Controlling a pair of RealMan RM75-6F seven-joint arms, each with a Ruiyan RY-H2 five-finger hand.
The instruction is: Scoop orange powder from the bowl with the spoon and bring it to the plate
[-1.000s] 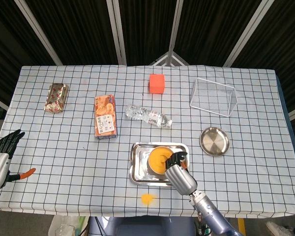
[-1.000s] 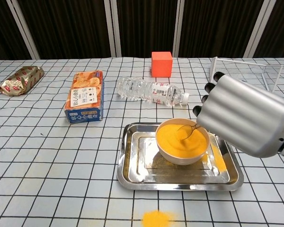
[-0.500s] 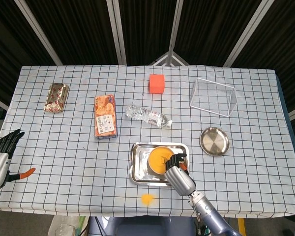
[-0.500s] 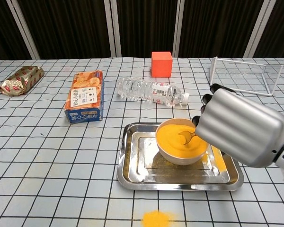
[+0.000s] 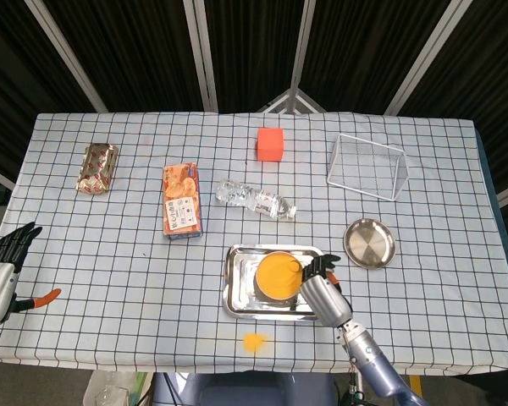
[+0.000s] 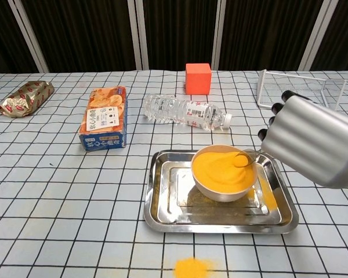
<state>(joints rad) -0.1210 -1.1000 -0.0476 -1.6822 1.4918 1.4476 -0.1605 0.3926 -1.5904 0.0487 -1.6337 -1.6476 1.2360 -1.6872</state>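
Checked cloth (image 5: 110,254) over the whole table, everything spread across it. Steel tray (image 6: 162,208) near the front edge under the bowl (image 6: 223,174), likely there to catch spills, with orange dust on its floor and a small heap of powder (image 6: 190,267) on the cloth in front. Bowl brim-full of orange powder. Small round plate (image 5: 369,243) well apart, to the right of the tray, bare. Right hand (image 6: 313,147) just beside the bowl's right rim, clenched around the handle of the spoon (image 6: 243,160), scoop end at the powder's right edge. Left hand (image 5: 4,262) far off at the table's left edge, fingers spread, holding nothing.
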